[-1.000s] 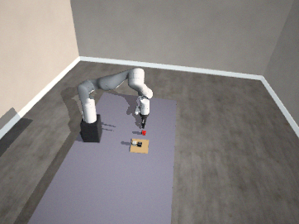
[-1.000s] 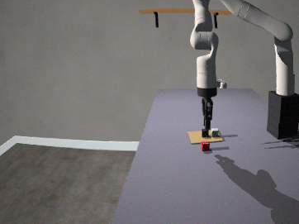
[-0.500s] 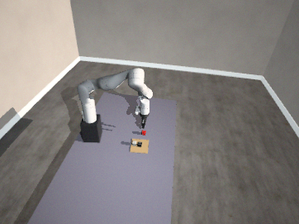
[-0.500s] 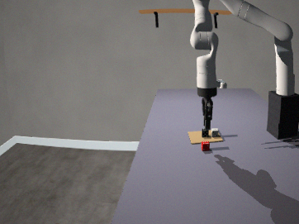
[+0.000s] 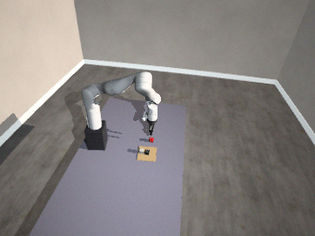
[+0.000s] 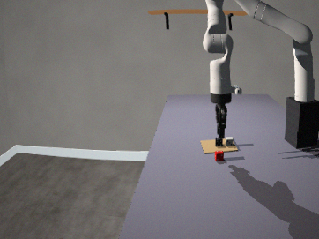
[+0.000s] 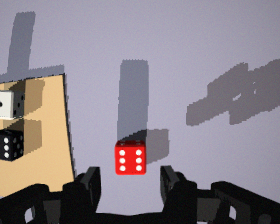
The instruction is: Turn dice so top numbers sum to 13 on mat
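Note:
A red die (image 5: 151, 139) (image 6: 218, 156) (image 7: 130, 158) lies flat on the grey table, just off the tan mat (image 5: 141, 158) (image 6: 207, 146) (image 7: 44, 160). In the wrist view it shows six pips on top. A black die (image 7: 9, 143) and a white die (image 7: 6, 105) (image 6: 229, 140) lie on the mat. My gripper (image 5: 151, 132) (image 6: 218, 135) (image 7: 130, 179) hangs straight above the red die. Its fingers are half open, one on each side of the die and wider than it, and they touch nothing.
The arm's black base (image 5: 95, 138) (image 6: 300, 122) stands on the table to one side of the mat. A wooden shelf (image 6: 194, 12) hangs on the far wall. The table's edge (image 6: 152, 146) runs past the mat on the other side.

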`<state>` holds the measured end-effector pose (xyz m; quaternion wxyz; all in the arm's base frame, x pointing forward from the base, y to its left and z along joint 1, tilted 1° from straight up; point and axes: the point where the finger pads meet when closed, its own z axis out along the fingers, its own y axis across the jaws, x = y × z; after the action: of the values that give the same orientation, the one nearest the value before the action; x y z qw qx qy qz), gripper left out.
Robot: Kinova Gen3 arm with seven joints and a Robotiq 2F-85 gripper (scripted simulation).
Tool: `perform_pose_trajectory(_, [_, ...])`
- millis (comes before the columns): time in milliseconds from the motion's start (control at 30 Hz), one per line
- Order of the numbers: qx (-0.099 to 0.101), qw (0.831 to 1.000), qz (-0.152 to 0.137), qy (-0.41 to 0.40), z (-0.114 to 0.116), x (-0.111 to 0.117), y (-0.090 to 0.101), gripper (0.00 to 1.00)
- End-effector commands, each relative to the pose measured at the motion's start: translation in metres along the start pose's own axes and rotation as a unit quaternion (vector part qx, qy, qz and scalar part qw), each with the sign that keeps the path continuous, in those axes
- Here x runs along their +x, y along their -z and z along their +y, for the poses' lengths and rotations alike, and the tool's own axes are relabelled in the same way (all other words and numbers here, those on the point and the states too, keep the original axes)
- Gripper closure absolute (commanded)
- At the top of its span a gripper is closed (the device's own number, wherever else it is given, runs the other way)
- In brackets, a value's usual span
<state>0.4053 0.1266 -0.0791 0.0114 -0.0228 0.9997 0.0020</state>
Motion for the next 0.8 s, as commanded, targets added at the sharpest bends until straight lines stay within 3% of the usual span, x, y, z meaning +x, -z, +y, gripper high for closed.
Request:
perform_pose_trajectory(0, [0.0,1.0,-0.001,0.0,0.0,0.0,0.0,0.54])
perform_pose_trajectory(767, [0.0,1.0,0.0,0.0,0.0,-0.001,-0.023,0.54])
